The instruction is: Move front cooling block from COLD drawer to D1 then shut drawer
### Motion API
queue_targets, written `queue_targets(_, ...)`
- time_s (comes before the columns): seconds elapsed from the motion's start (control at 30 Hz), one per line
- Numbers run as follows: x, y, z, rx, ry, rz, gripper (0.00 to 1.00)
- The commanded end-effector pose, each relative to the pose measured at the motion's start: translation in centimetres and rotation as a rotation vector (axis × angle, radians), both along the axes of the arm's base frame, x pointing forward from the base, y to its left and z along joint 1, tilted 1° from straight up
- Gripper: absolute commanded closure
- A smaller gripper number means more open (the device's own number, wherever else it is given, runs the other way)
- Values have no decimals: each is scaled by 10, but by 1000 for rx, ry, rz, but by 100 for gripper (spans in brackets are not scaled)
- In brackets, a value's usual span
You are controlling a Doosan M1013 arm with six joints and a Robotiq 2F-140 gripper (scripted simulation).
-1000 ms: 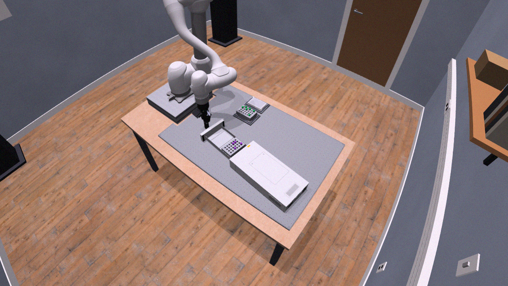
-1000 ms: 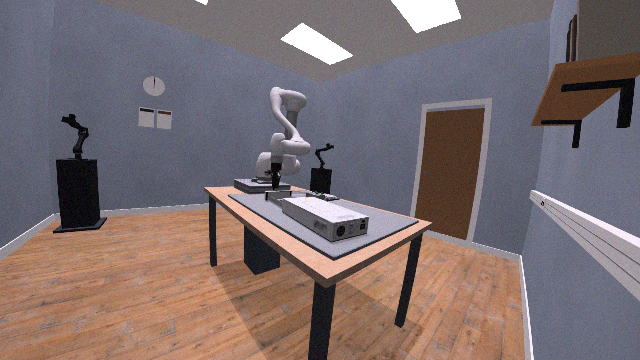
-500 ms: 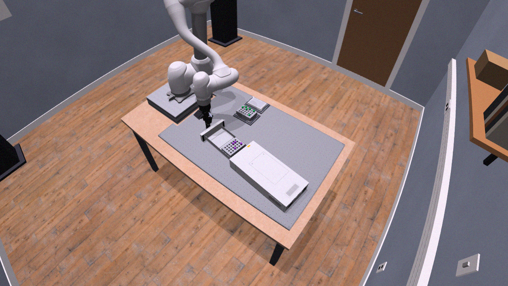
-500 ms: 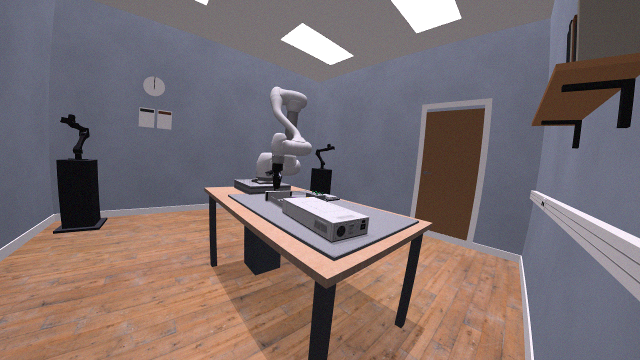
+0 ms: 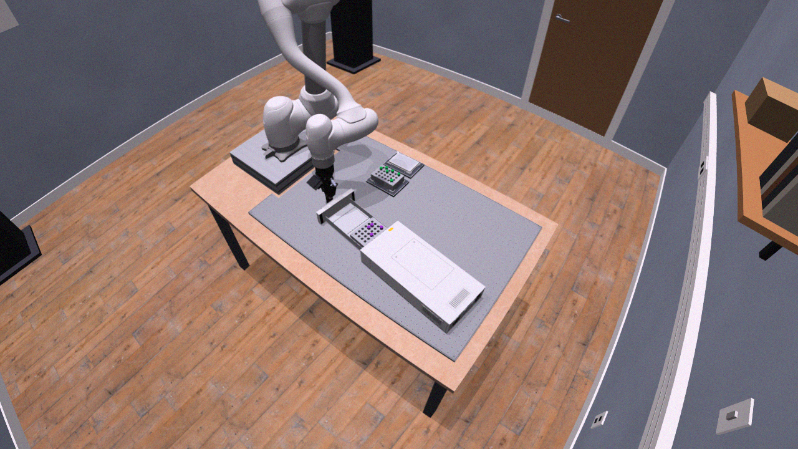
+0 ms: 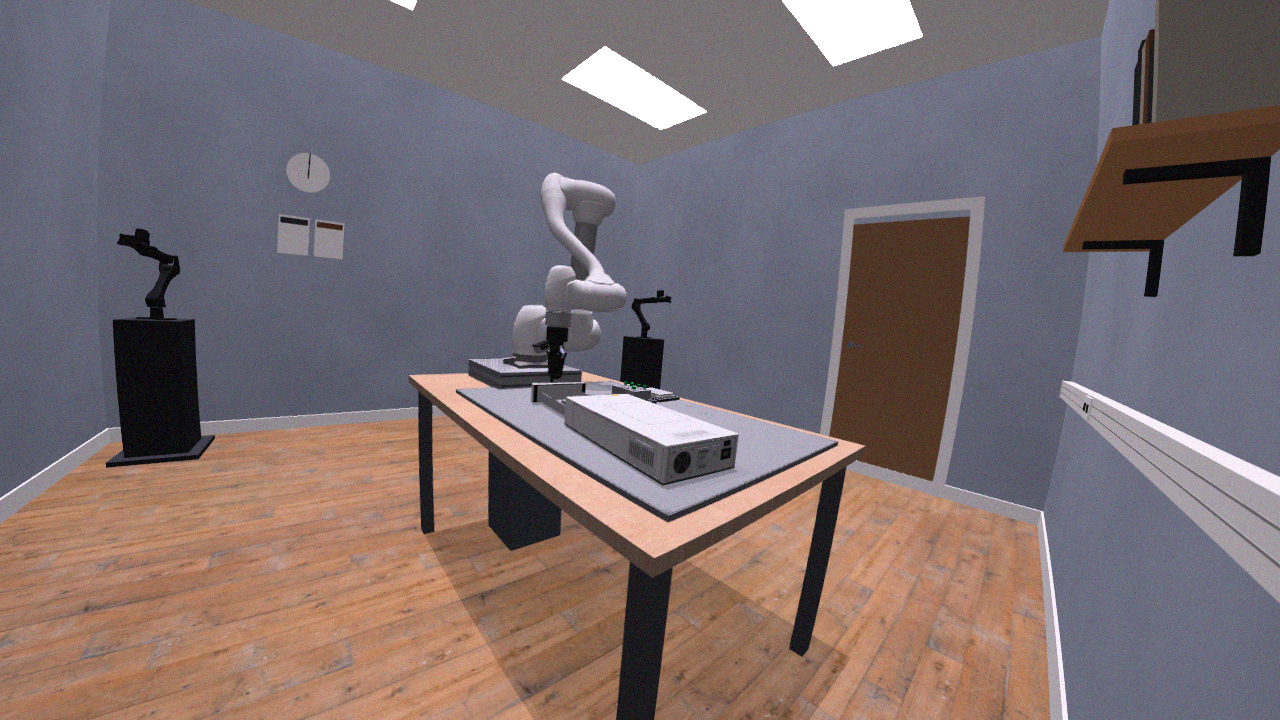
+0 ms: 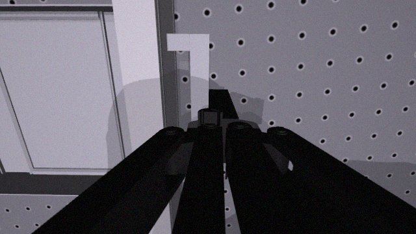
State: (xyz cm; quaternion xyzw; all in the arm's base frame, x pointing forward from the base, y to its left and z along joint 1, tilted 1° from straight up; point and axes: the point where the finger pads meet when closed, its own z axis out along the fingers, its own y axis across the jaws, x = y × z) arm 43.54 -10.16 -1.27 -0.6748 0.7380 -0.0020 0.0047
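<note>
The gripper (image 5: 329, 198) (image 6: 555, 377) (image 7: 217, 104) is closed on nothing, maybe touching the handle (image 7: 199, 75). A hard, crooked push could jam the drawer (image 5: 346, 216) or tip the purple tubes (image 5: 371, 226).

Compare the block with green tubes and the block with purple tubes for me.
The green-tube block sits on a deck slot; the purple-tube block sits in the open drawer. The first has green-topped tubes, the second purple-topped ones. Both are gray, with rows of round holes, and neither is in the gripper.
</note>
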Motion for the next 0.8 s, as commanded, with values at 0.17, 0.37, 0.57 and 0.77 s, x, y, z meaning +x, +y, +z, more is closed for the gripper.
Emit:
queue_targets(0.17,9,-1,0,0,-1,0,90)
queue_targets(0.37,15,-1,1,0,-1,0,90)
queue_targets(0.57,20,-2,1,0,-1,0,90)
queue_targets(0.77,28,-3,1,0,-1,0,90)
